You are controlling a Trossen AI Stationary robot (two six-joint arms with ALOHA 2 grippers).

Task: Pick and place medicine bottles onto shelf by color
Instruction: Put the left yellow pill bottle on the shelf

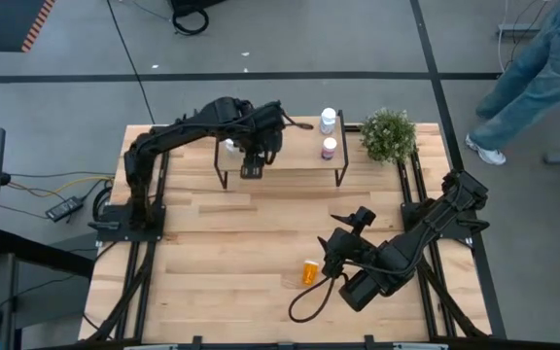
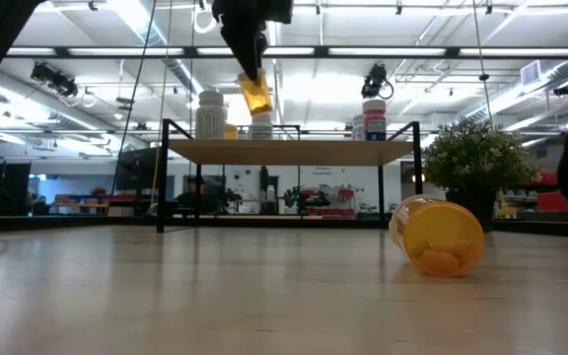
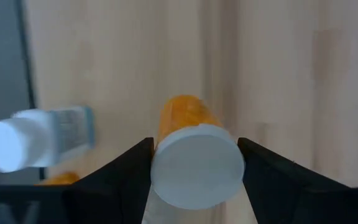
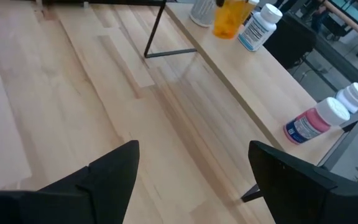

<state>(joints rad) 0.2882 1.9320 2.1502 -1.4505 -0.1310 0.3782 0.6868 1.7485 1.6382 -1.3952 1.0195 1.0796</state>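
bottle labels [image 4: 258, 29] printed, too small to read, no legible text

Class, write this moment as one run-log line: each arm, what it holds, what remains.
left gripper: orange bottle held above shelf | right gripper: open, idle | orange bottle on table: lying, unpicked

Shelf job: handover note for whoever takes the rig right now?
Left gripper: shut on an orange bottle, held above the left end of the shelf, not yet set down.
Right gripper: open, holding nothing, over the near right part of the table.
On the shelf: white bottles at the left end; a white bottle and a pink bottle at the right end.
Still on the table: one orange bottle on its side, close to the right arm.
Left to do: place the held bottle, then pick up the lying one and shelve it with the orange.
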